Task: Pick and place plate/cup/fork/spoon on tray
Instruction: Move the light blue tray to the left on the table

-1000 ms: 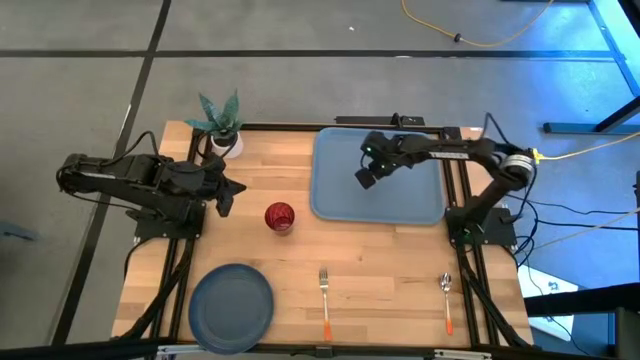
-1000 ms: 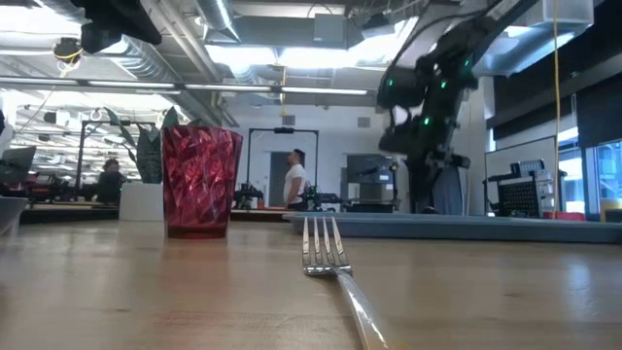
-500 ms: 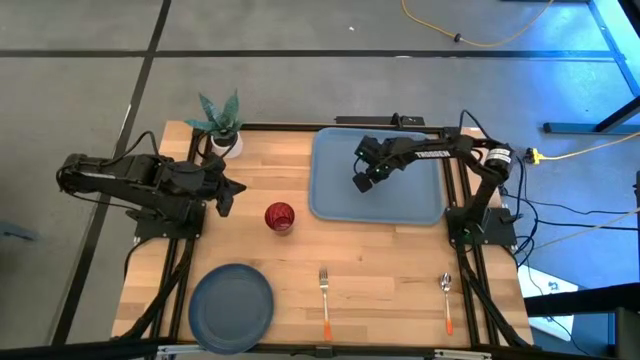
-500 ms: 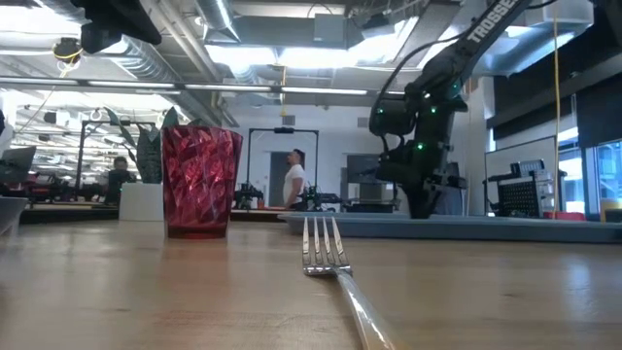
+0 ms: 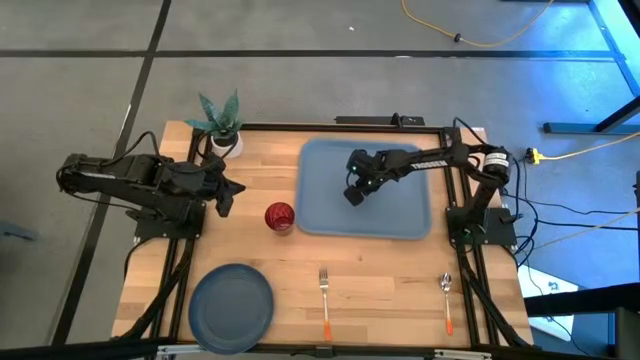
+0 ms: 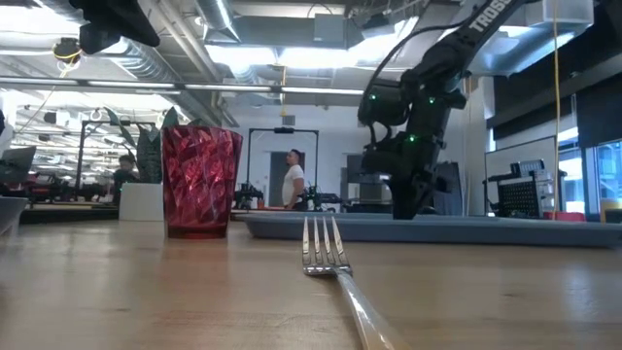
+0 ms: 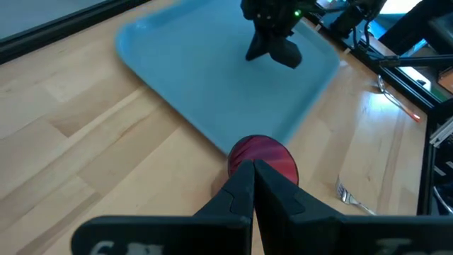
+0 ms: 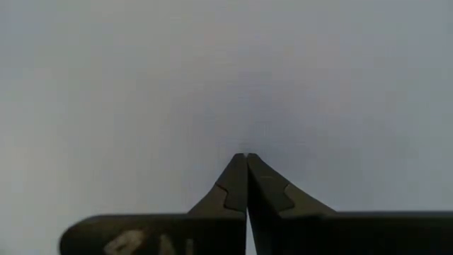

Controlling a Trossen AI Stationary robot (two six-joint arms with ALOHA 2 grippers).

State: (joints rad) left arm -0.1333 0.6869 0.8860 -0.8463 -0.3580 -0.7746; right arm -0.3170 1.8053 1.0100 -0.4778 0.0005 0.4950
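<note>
Right gripper (image 5: 352, 193) closed, tip pointing down; left gripper (image 5: 226, 195) closed, seemingly raised.

Grey floor (image 5: 300, 90) with dark seams surrounds the wooden counter (image 5: 380, 270); a yellow cable (image 5: 480, 35) loops at one o'clock. Ceiling pipes (image 6: 243, 39) run overhead.

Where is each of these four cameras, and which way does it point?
High: overhead, straight down; both arms, light-blue rectangular tray.
Low: table height, level; silver-tined fork, right arm.
Left wrist: past shut left tool toward maroon cup.
Right wrist: shut right tool close over tray.
High and left wrist share cup, tray.
</note>
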